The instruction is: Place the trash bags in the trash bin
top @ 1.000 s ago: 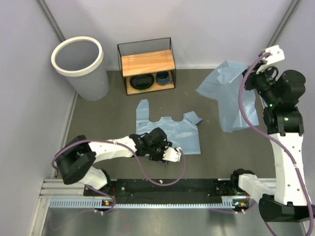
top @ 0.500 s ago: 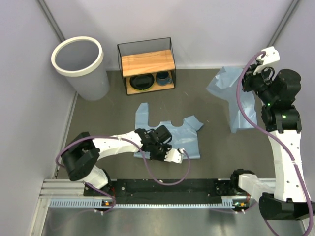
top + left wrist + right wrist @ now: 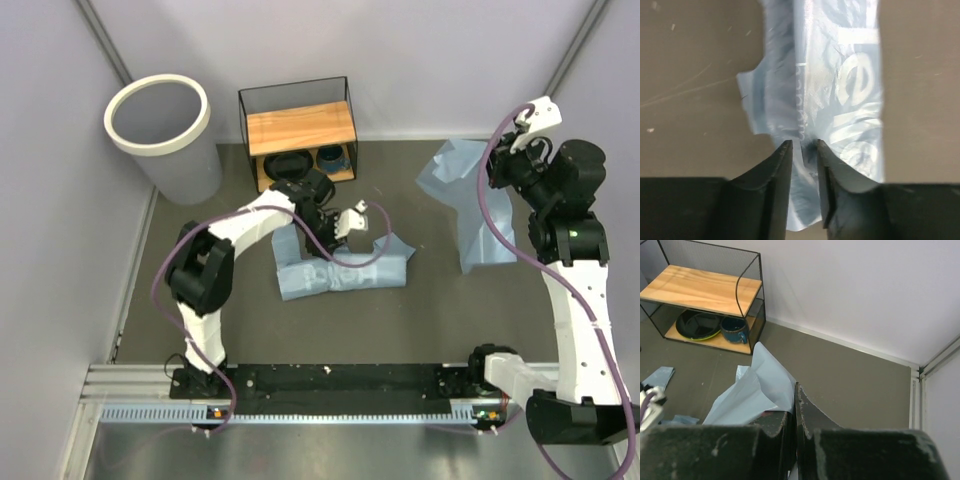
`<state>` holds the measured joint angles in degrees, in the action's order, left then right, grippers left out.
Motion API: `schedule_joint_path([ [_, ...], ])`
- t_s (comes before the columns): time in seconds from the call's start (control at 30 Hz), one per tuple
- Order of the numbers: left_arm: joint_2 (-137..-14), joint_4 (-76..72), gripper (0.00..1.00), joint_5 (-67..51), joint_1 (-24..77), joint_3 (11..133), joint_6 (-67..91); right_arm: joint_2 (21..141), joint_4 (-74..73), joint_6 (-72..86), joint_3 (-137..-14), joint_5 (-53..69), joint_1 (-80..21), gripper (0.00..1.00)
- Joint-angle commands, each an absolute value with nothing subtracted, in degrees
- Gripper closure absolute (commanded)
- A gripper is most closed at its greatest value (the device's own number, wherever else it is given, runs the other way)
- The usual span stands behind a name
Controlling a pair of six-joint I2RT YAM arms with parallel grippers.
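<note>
**Top external view: only the right claw clamped on a blue bag, bin in the far left corner**

Top external and wrist views agree on the right claw's grip. The left claw [image 3: 801, 146] is closed almost fully, and its dark fingers stand slightly apart above the lettered trash bag [image 3: 340, 272]. White letters run across the film beyond the fingertips. From above, this bag lies crumpled in a band at the middle of the table [image 3: 430, 320], just in front of the shelf [image 3: 300, 127]. The left arm is stretched far forward over it.

The right claw [image 3: 794, 400] is shut, its fingers pressed together on the second trash bag [image 3: 475, 215]. In the right wrist view a pale blue peak of that bag stands up just beside the fingers. From above, the bag drapes down from the raised right arm at the far right of the table. I cannot tell whether its lower end touches the surface.

The trash bin [image 3: 190, 170] stands upright in the far left corner, its white ring rim in place. It is well apart from both bags. The shelf stands to its right against the back wall, with a dark bowl [image 3: 290, 165] and a blue cup [image 3: 330, 157] on its lower level.
</note>
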<state>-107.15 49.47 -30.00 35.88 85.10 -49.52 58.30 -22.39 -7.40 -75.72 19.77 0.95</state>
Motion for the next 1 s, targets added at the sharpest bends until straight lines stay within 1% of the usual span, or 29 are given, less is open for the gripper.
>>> schedule_joint_path([
  [0.0,-110.92,48.44,0.6,-27.26,31.04,87.63,-49.4,58.45,-21.62,-7.38,-75.5,20.92,1.49,1.0],
  [0.03,-110.13,43.9,0.57,-26.9,30.24,86.76,-47.92,58.36,-21.88,-7.56,-75.5,21.0,1.49,1.0],
  [0.07,-108.91,41.68,0.51,-27.33,29.54,84.22,-46.07,58.27,-21.97,-7.82,-75.41,21.01,1.49,1.0],
  [0.1,-104.98,39.57,0.41,-28.55,28.66,82.37,-45.71,58.1,-21.97,-8.0,-75.24,21.01,1.49,1.0],
  [0.13,-102.24,33.81,0.39,-28.74,28.74,79.92,-44.83,58.01,-22.15,-8.17,-74.97,21.09,1.41,1.0],
  [0.17,-99.43,31.14,0.23,-29.87,28.83,74.32,-44.82,58.01,-22.15,-8.43,-74.71,21.27,1.49,1.0],
  [0.2,-94.01,28.68,0.17,-30.67,29.35,71.57,-44.48,57.92,-22.15,-8.44,-74.53,21.27,1.49,1.0],
  [0.23,-91.69,22.91,0.1,-30.33,29.96,69.02,-42.99,58.01,-22.15,-8.35,-74.18,21.36,1.49,1.0],
  [0.27,-89.84,20.59,0.06,-29.63,30.84,64.56,-42.72,58.01,-22.06,-8.35,-73.92,21.53,1.49,1.0],
  [0.3,-87.65,19.96,0.01,-28.05,33.29,63.21,-42.71,58.01,-22.06,-8.26,-73.83,21.62,1.41,1.0],
  [0.33,-87.28,19.78,0.01,-23.86,34.79,62.32,-42.98,58.18,-22.06,-8.09,-73.74,21.62,1.49,1.0],
  [0.43,-87.36,19.69,0.01,-18.12,39.89,60.21,-41.49,58.36,-22.06,-7.65,-73.65,21.71,1.49,1.0],
  [0.53,-87.36,15.92,0.01,-13.11,43.32,56.44,-39.38,58.18,-22.06,-7.73,-73.3,21.8,1.49,1.0],
  [0.67,-87.8,12.92,0.01,-11.69,45.35,53.35,-40.51,57.83,-22.24,-8.44,-73.04,21.62,1.49,1.0],
  [0.77,-91.31,13.79,0.01,-11.51,45.88,55.36,-42.09,58.01,-22.15,-7.91,-73.04,21.62,1.49,1.0],
  [0.97,-97.38,10.98,0.01,-9.75,46.06,57.65,-45.61,58.18,-22.15,-8.0,-72.95,21.18,1.49,1.0],
])
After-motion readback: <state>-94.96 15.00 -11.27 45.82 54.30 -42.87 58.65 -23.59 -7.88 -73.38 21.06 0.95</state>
